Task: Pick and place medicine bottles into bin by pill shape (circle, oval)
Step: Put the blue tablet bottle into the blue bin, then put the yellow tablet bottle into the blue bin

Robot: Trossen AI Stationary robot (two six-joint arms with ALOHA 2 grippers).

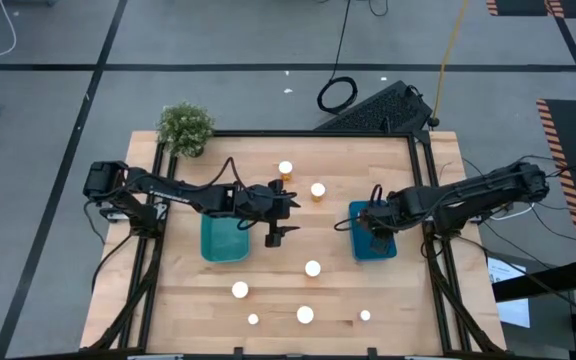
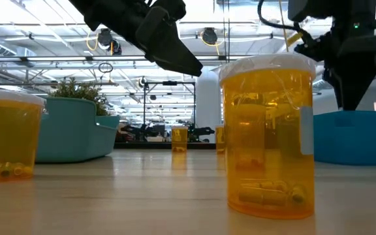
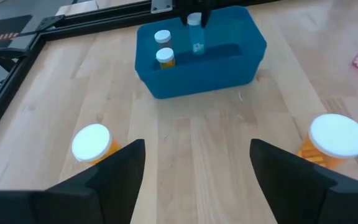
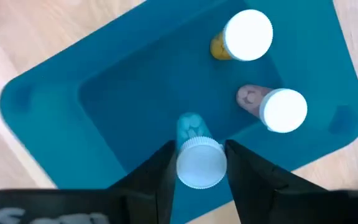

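Your right gripper [image 4: 199, 163] grasps a pale blue bottle [image 4: 197, 152] above the blue bin [image 4: 55, 118], where an amber bottle [image 4: 241, 37] and a pink bottle [image 4: 272, 107] already stand. Your left gripper [image 3: 194, 163] hangs open over bare table [image 3: 197, 143]; its fingers partly cover two amber bottles [image 3: 93, 143].

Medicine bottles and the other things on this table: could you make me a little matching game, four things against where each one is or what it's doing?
Things:
1. pale blue bottle
2. pink bottle
3. left end effector
4. plant

Places or states:
A. at a corner of the table
B. open, above bare wood
C. clamped in the right end effector
D. resting loose inside the blue bin

Pairs: 1-C, 2-D, 3-B, 4-A.
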